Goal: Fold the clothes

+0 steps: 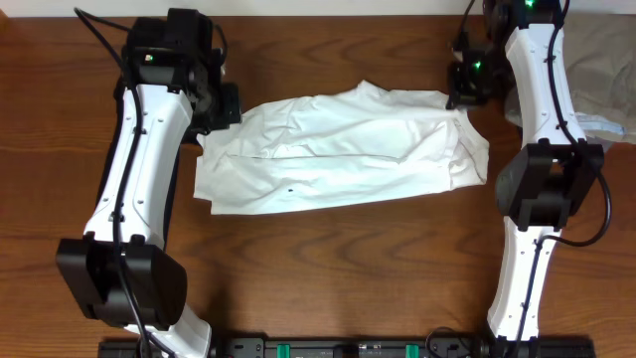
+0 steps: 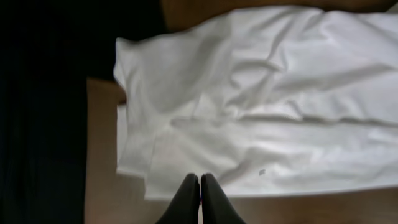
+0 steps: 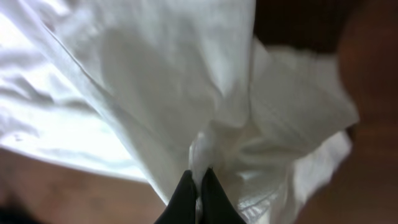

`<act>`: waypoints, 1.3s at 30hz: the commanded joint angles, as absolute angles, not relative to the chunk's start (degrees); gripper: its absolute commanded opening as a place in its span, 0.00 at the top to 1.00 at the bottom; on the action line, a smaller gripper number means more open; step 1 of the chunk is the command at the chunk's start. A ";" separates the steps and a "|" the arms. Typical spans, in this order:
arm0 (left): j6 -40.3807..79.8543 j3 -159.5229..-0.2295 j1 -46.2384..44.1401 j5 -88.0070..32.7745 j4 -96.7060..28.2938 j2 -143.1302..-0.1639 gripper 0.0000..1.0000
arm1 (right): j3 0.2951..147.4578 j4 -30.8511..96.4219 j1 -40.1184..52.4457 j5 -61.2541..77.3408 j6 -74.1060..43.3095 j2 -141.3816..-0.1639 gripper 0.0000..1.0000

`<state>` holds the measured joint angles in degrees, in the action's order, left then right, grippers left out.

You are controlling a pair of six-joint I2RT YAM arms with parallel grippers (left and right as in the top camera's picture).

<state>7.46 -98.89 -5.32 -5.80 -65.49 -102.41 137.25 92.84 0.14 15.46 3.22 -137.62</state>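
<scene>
Bunching inside the pinching right claw point(image 3: 199, 179), white shirt point(image 1: 338, 149) spreads toward left claw point(image 2: 200, 185).

The near side of the table point(image 1: 338, 268) is open between the arms point(image 1: 134, 179). The white shirt point(image 1: 338, 149) fills the middle; a fabric heap point(image 1: 601, 60) blocks the far right.

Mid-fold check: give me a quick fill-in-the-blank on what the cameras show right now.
The shirt is ___ in colour.
It lies on a ___ table.
The right gripper is ___ on a bunched fold of the shirt.
Missing words: white; wooden; shut.
</scene>
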 commanded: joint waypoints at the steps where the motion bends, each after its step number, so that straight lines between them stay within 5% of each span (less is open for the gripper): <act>1: 7.46 -98.00 -5.17 -5.34 -67.48 -102.89 0.94 | 135.04 96.09 0.47 11.31 3.95 -135.66 0.99; 12: 7.31 -92.95 -5.17 -5.37 -67.00 -102.89 0.94 | 124.99 96.79 0.40 6.59 3.29 -135.66 0.98; 18: 7.31 -92.95 -5.17 -5.39 -65.93 -102.89 0.94 | 124.33 96.71 0.51 6.63 6.46 -134.98 0.62; 25: 7.29 -92.90 -5.19 -6.79 -64.71 -103.42 0.94 | 130.19 95.09 0.49 7.31 6.96 -130.96 0.33; 29: 6.17 -92.51 -5.56 -9.26 -65.23 -105.69 0.93 | 132.05 93.82 0.84 7.38 7.22 -129.51 0.27; 35: 1.23 -90.52 -5.48 -6.26 -62.35 -112.33 0.59 | 132.00 93.43 1.72 8.01 7.86 -129.45 0.26; 39: -0.56 -90.48 -4.19 -3.46 -60.66 -116.22 0.53 | 132.00 93.38 1.80 7.99 7.88 -129.45 0.26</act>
<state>2.50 -90.80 -5.30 -6.35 -61.17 -114.19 131.44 93.45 1.32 7.51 6.96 -129.54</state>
